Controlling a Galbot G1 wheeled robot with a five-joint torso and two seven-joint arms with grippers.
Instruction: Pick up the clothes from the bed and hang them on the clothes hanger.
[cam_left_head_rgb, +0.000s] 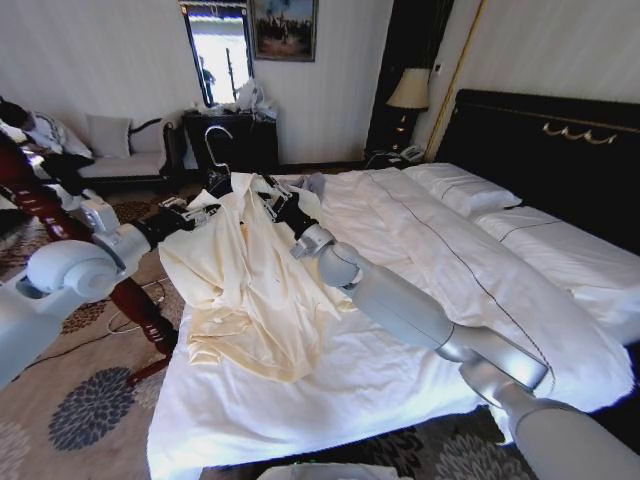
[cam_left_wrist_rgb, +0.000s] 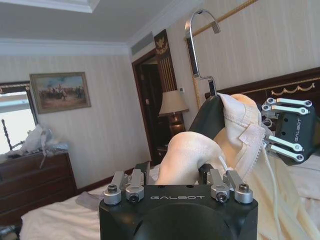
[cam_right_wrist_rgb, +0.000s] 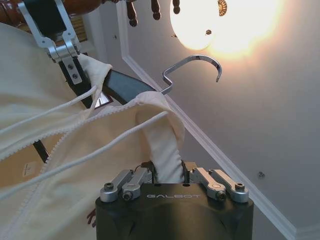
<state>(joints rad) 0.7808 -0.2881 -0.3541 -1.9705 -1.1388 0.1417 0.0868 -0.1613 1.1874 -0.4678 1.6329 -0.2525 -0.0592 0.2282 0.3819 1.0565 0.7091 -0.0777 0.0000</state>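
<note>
The cream clothes (cam_left_head_rgb: 250, 280) hang from the black clothes hanger, whose silver hook (cam_left_head_rgb: 218, 140) stands above the bed's (cam_left_head_rgb: 480, 260) left side; their lower part lies on the sheet. My left gripper (cam_left_head_rgb: 197, 212) is closing on a fold of fabric at one shoulder, and my right gripper (cam_left_head_rgb: 277, 207) is shut on fabric at the other. In the left wrist view the left gripper (cam_left_wrist_rgb: 182, 170) is closing on the clothes (cam_left_wrist_rgb: 187, 150) below the hanger (cam_left_wrist_rgb: 206, 117). The right wrist view has the right gripper (cam_right_wrist_rgb: 167, 167) clamping the clothes (cam_right_wrist_rgb: 162, 145) under the hanger (cam_right_wrist_rgb: 127, 85).
A dark red wooden post (cam_left_head_rgb: 135, 300) stands at the bed's left side, close under my left arm. A small grey-blue garment (cam_left_head_rgb: 315, 183) lies farther up the bed. A dresser (cam_left_head_rgb: 235, 140), a sofa (cam_left_head_rgb: 120, 165) and a lamp (cam_left_head_rgb: 408, 90) line the far wall.
</note>
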